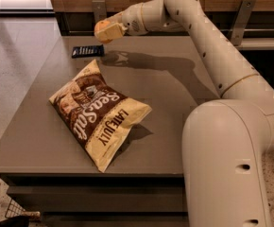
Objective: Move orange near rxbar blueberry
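The orange (100,28) is held in my gripper (107,31), which is shut on it, in the air above the table's far left part. The rxbar blueberry (87,51), a small flat dark wrapper, lies on the grey table (175,108) near its far left corner. The orange hangs just right of the bar and above it, not touching the table. My arm reaches in from the right across the back of the table.
A large brown-and-cream chip bag (98,116) lies on the table's left middle, in front of the bar. A dark shelf with metal brackets (243,13) runs behind the table. The floor lies to the left.
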